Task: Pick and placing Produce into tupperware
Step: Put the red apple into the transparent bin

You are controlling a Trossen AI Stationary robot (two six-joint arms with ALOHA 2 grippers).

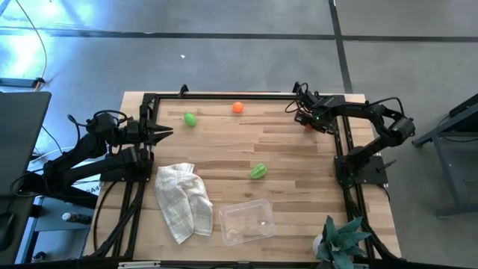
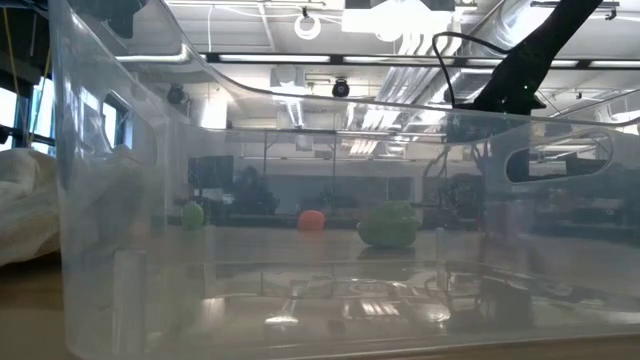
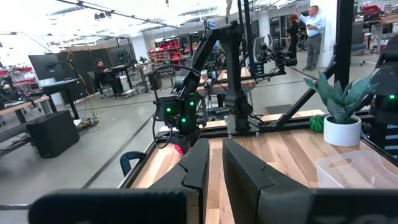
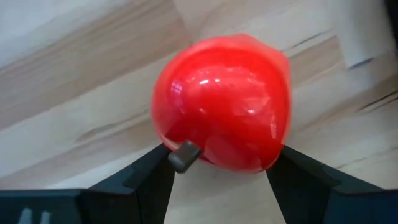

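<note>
The red fruit (image 4: 221, 102) lies at the table's far right (image 1: 308, 125), between the fingers of my right gripper (image 4: 227, 158), which points down and is shut on it. The round green fruit (image 1: 190, 119) and the orange one (image 1: 237, 107) lie near the far edge. The light-green leafy piece (image 1: 258, 171) lies mid-table. The clear tupperware (image 1: 246, 222) stands open near the front edge. My left gripper (image 1: 166, 133) is shut and empty at the table's left side. My right gripper pinches the red fruit between its two fingers, one fingertip (image 4: 183, 155) on each of two opposite sides, low on its near part (image 4: 205, 146). The fingers come from above, pointing down. The fruit is at table height; whether it is lifted clear I cannot tell.
A white checked cloth (image 1: 183, 200) lies crumpled left of the tupperware. A teal spiky plant in a white pot (image 1: 340, 239) stands at the front right corner. Black frame rails (image 1: 224, 96) run along the table's left, right and far edges.
</note>
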